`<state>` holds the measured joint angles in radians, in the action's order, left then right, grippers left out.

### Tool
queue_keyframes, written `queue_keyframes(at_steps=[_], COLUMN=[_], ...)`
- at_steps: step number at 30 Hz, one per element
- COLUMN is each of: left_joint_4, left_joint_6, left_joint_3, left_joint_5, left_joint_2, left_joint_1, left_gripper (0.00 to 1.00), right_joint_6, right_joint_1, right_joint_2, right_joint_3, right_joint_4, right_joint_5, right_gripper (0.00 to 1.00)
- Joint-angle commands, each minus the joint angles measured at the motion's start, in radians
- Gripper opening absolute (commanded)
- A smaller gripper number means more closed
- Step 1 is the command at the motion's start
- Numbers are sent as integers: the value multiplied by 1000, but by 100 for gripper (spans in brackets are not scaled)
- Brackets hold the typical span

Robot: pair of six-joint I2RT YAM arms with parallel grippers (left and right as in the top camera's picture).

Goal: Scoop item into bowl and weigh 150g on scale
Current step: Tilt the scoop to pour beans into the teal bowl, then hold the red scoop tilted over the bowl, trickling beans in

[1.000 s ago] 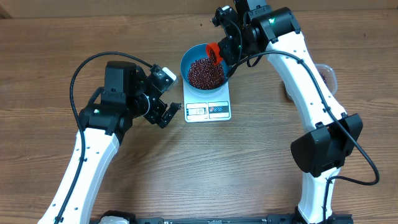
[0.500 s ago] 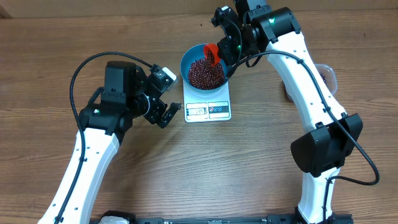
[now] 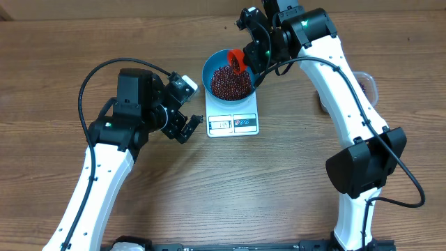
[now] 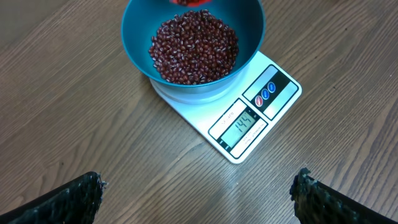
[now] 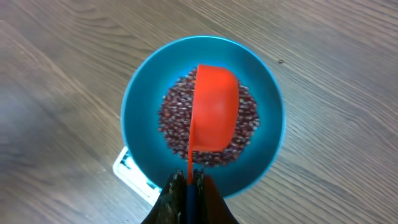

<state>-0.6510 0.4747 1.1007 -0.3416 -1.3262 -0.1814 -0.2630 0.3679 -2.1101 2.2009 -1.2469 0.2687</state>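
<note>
beans (image 4: 193, 50): heaped in bowl (image 4: 134, 37), upper centre of overhead frame
bowl: sits on scale (image 4: 249, 124), on table (image 4: 93, 137)
right end effector (image 5: 188, 182): clamped tight on red scoop (image 5: 214, 106) handle; scoop over beans
left end effector (image 3: 189, 127): wide open, empty, left of scale

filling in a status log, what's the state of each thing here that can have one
bowl, upright on the scale, holding beans
beans, loose heap in the bowl
scale, display lit, bowl on top
scoop, held over the bowl by its handle
right gripper, jaws shut on the scoop handle
left gripper, jaws open, empty
</note>
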Motion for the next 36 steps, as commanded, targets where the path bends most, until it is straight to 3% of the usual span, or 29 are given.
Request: queue_keyframes(at_steps=[1, 8, 18, 36], left_joint_4=[1, 0, 1, 1], left_joint_6=[12, 12, 12, 12], left_joint_3=[22, 22, 22, 22], left_joint_5=[-17, -17, -17, -17], left_joint_2=[-5, -5, -5, -5], left_joint_1=[4, 4, 4, 4], left_gripper=[100, 100, 100, 100], right_joint_6=[-2, 4, 4, -27], right_joint_1=[-17, -93, -116, -70], right_joint_2=[19, 19, 19, 19], right_joint_3=[39, 39, 39, 39], right_joint_4=[4, -7, -22, -23], right_joint_5=[99, 233, 249, 129], right_gripper=[4, 4, 4, 4])
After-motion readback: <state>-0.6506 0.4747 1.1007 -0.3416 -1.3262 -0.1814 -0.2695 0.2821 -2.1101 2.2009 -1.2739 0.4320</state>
